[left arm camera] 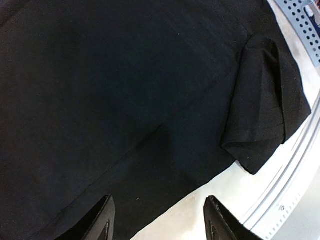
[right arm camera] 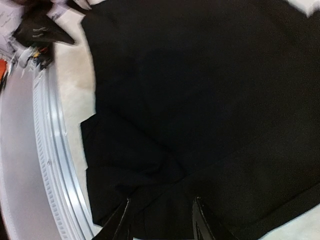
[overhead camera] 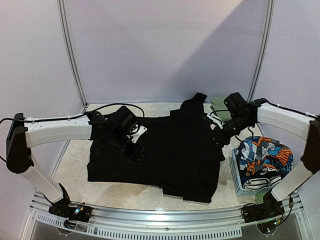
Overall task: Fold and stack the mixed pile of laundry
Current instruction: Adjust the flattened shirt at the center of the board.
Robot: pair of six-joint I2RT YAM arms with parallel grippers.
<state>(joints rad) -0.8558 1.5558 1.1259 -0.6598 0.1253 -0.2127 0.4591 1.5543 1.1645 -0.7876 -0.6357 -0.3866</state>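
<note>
Left gripper (left arm camera: 159,200) is spread wide with nothing in it, hanging just over the big black garment (overhead camera: 165,155). Right gripper (right arm camera: 161,200) has its fingers parted a bit less, low over the same cloth near its edge, with no fold pinched as far as I can see. That black piece lies mostly flat across the table (overhead camera: 75,150), one corner flopped over and not folded yet. So early days, I'd say: nothing is stacked. The pale blue basket (overhead camera: 239,182) on the right holds the cartoon-print garment (overhead camera: 262,155) and a black-and-white piece (overhead camera: 260,182). A small green folded cloth (overhead camera: 218,106) sits at the back.
</note>
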